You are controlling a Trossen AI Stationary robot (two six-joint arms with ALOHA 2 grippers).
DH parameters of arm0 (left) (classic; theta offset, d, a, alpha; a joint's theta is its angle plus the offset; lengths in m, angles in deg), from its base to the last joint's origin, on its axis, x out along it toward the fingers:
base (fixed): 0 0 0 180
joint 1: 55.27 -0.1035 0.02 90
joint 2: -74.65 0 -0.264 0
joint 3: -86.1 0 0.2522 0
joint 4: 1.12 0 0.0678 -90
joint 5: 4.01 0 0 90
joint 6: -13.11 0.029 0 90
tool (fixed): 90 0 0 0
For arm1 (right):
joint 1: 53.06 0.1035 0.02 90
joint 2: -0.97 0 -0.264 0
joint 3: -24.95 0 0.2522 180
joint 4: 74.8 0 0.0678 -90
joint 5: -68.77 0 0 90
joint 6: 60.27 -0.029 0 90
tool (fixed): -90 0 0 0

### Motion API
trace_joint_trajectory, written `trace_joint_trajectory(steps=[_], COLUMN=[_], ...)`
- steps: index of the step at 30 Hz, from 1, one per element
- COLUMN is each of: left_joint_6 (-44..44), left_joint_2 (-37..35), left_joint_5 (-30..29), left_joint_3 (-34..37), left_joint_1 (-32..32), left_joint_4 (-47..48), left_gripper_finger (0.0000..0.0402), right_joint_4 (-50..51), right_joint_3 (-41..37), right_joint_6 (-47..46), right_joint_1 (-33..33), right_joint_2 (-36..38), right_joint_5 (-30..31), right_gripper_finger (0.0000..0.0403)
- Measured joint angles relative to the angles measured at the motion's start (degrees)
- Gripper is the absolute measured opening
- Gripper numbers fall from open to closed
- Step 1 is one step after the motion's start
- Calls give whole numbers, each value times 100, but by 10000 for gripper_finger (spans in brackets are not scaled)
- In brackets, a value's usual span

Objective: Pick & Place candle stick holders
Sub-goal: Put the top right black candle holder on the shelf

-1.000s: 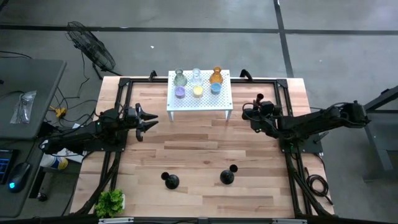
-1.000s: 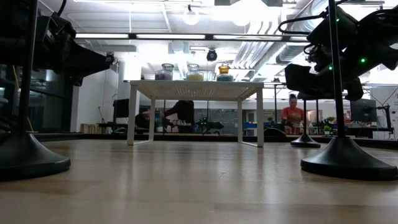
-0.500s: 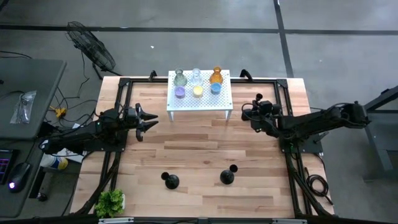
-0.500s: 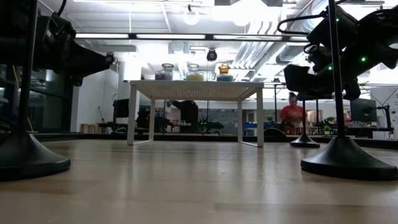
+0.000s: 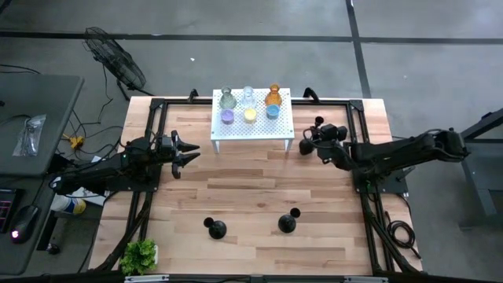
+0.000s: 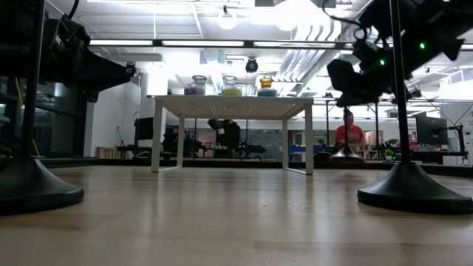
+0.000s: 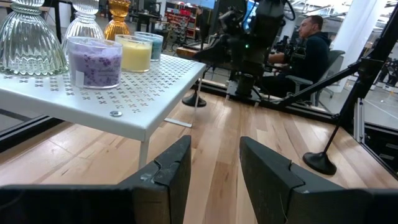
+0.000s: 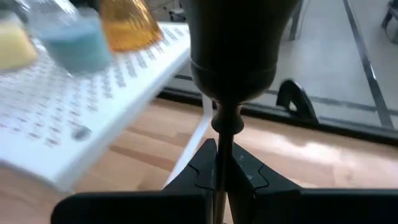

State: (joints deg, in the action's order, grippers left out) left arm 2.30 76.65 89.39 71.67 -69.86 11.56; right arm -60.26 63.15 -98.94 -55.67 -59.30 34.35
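A white stand [image 5: 252, 123] sits at the far end of the wooden table [image 5: 251, 196], and a small green plant [image 5: 139, 255] sits at the near left corner. On the stand are six little glass cups [image 5: 249, 104], three in the back row and three in front. There are three black candle holders. Two black holders [image 5: 215, 229] stand on the table near the front, well apart from each other. The right gripper [image 8: 217, 163] is squeezed tight on the thin stem of the third holder [image 5: 306, 145], just beside the stand's right leg. A second ago this holder was farther right; now it is closer to the stand. The left gripper [image 7: 214, 163] waits left of the stand, fingers partly apart, holding nothing.
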Motion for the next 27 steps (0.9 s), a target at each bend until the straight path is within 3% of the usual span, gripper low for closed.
trace_joint_trajectory(steps=[7, 18, 27], left_joint_6=[2, 0, 0], left_joint_2=[-2, -2, -2], left_joint_5=[0, 0, 0], left_joint_3=[0, 0, 0], left_joint_1=[0, -2, -2], left_joint_4=[0, 0, 0], left_gripper_finger=[134, 134, 134], right_joint_4=[458, 2200, 2980], right_joint_3=[481, 1391, 2290], right_joint_6=[416, 382, 442], right_joint_1=[186, 541, 678], right_joint_2=[199, 862, 844], right_joint_5=[94, 163, 6], right_gripper_finger=[4, 4, 4])
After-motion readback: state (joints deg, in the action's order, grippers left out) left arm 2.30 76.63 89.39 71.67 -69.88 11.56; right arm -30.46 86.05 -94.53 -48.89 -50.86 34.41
